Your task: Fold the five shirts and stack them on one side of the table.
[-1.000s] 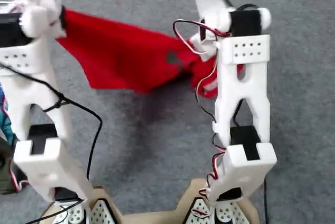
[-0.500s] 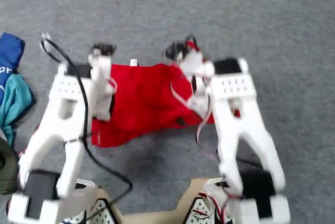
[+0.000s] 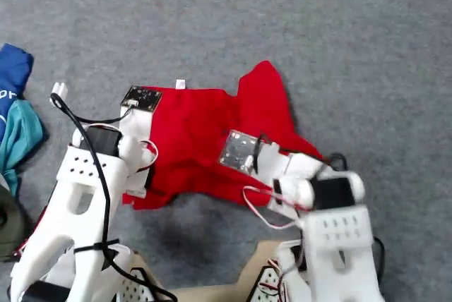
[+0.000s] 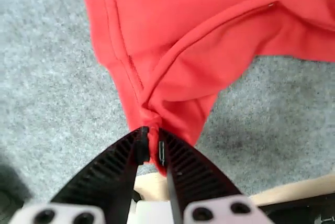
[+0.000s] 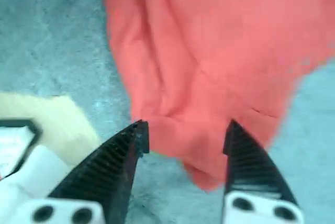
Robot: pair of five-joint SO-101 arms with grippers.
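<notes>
1. One of five in hand: red shirt (image 3: pixel 212 140) rumpled at centre of the grey table (image 3: pixel 367 48).
2. Pinched tight at its lower-left hem by left gripper (image 4: pixel 151 146); right gripper (image 5: pixel 184 130) splayed wide just above the cloth, gripping nothing.
3. Likely flattening before any fold; next, a second corner grip, then pulling taut.
4. Bare room at upper right; blue and teal shirts (image 3: pixel 14 115) crowding the left edge.

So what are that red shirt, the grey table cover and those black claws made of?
The red shirt looks like soft matte knit fabric: it creases and shows stitched hems. The grey table cover seems felt or low carpet, fuzzy and flecked. The left gripper looks like hard black plastic, with ridged jaws.
</notes>
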